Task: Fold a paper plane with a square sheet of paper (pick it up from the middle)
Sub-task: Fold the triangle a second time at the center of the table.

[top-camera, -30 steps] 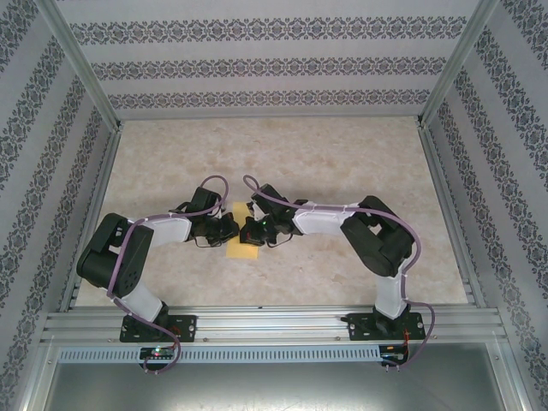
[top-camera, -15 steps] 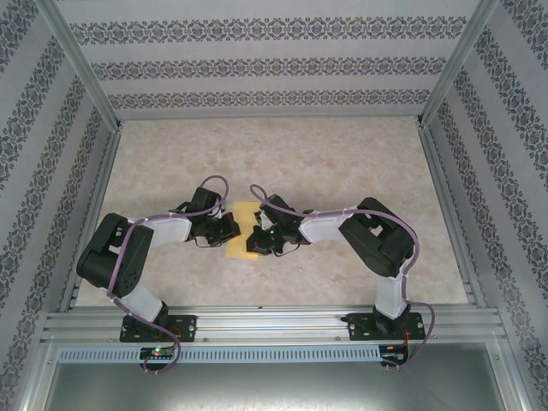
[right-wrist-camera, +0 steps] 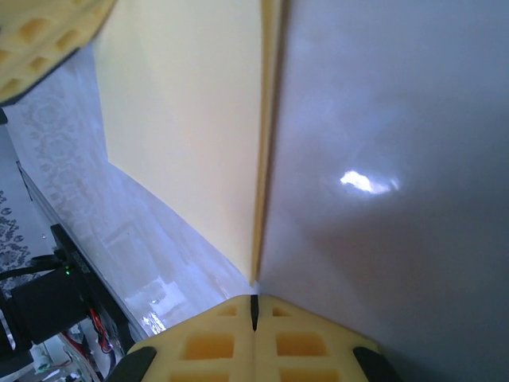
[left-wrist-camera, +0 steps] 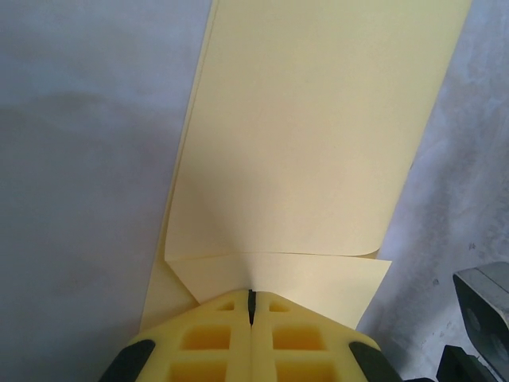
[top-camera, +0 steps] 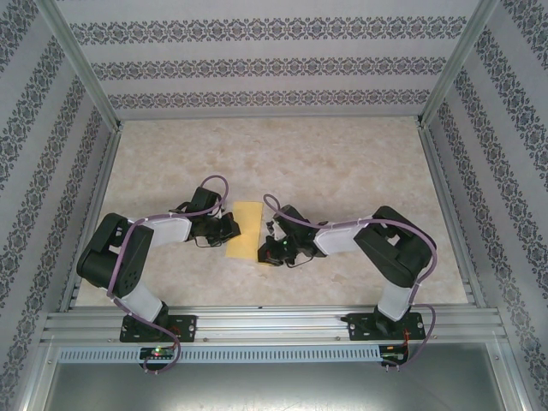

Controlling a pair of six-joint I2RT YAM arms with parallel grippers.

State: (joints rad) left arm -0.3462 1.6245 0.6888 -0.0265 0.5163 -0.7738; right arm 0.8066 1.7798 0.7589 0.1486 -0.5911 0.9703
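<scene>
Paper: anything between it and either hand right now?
Nothing visible. The paper lies flat on the table between the two hands. The right hand, shut, has its tip right at one edge of the paper. The left hand, also shut, meets the opposite edge at a folded flap.

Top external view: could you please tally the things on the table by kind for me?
Folded yellow sheet of paper: 1
Arms, left arm and right arm: 2
Grippers, left gripper and right gripper, both shut: 2
Total: 5
</scene>
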